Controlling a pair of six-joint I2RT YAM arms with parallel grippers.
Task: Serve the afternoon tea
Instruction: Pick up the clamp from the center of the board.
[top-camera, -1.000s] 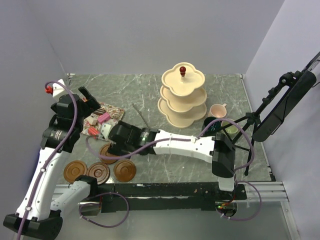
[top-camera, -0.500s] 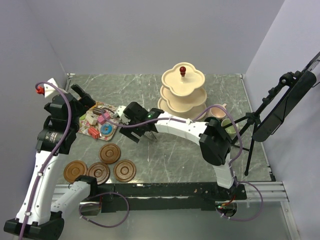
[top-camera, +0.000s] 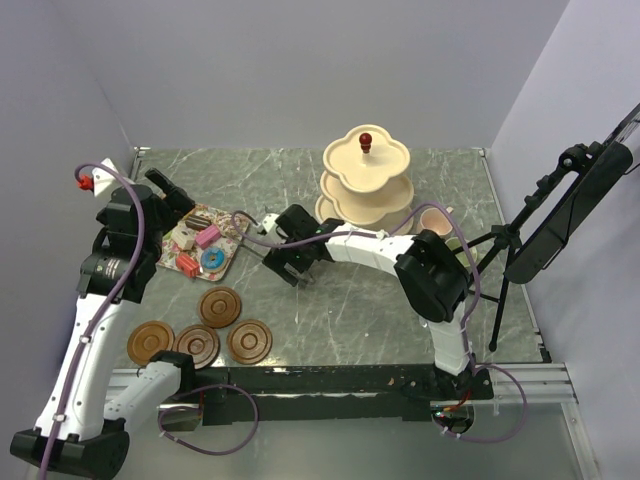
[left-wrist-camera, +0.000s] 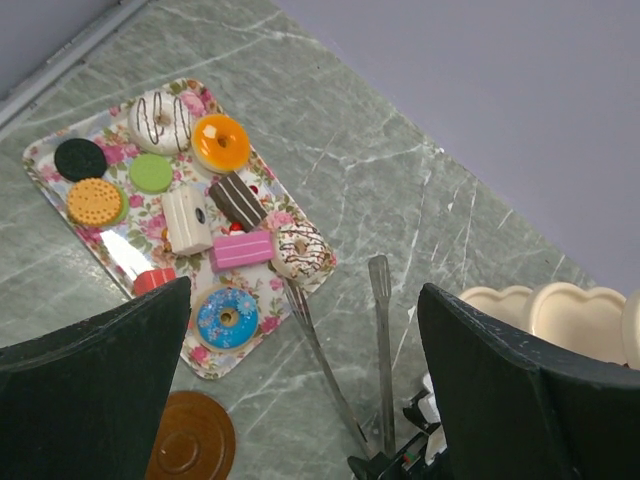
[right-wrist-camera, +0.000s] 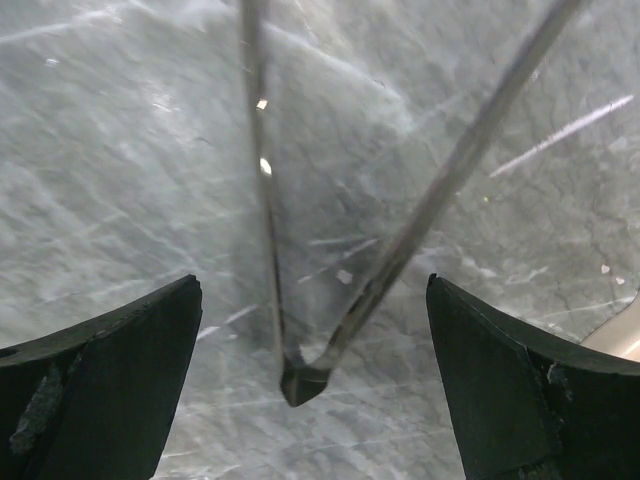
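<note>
Small colourful cakes (left-wrist-camera: 220, 143) lie on a floral tray (top-camera: 232, 228) at the table's left. My left gripper (top-camera: 172, 192) hovers open above the tray's far left corner, holding nothing (left-wrist-camera: 305, 290). The cream three-tier stand (top-camera: 366, 190) with a red knob is at the back centre, its tiers bare. A pink mug (top-camera: 433, 222) sits to its right. Several brown saucers (top-camera: 220, 306) lie at the front left. My right gripper (top-camera: 292, 262) is open, low over the table, with the hinge of the metal tongs (right-wrist-camera: 300, 380) between its fingers, untouched.
The tongs (left-wrist-camera: 381, 340) lie splayed on the marble between tray and stand, tips towards the tray. A black tripod with a camera (top-camera: 560, 215) stands at the right edge. Grey walls close the back and sides.
My right arm swung from above the tray's front edge rightwards and back to the tongs. The left gripper shifted slightly and stays open.
</note>
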